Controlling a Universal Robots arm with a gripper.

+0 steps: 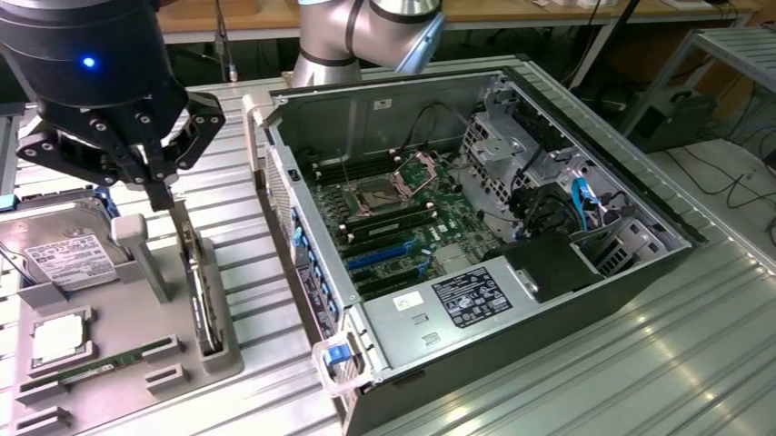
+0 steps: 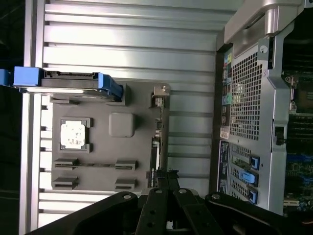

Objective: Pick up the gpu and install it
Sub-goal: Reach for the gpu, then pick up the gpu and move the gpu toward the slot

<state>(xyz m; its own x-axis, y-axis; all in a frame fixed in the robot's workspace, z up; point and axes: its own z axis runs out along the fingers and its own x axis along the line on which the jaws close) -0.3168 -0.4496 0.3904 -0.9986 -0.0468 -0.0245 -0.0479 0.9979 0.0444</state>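
Note:
The gpu (image 1: 200,291) stands on edge in a slot of the grey holder tray (image 1: 127,313), at the exterior view's left. In the wrist view the gpu (image 2: 156,139) shows as a thin dark edge with its silver bracket (image 2: 160,93) at the far end. My gripper (image 1: 162,198) hangs just above the card's end away from the bracket, its fingers pressed together with no visible gap. In the wrist view the gripper (image 2: 166,177) sits right over that end. Whether the fingers touch the card I cannot tell. The open computer case (image 1: 485,227) lies to the exterior view's right.
On the tray lie a silver hard drive (image 1: 67,256), a square processor chip (image 1: 58,338) and a green memory stick (image 1: 104,365). A grey post (image 1: 144,259) rises beside the card. Inside the case, blue expansion slots (image 1: 378,259) sit on the motherboard. Everything rests on a ribbed metal table (image 1: 582,363).

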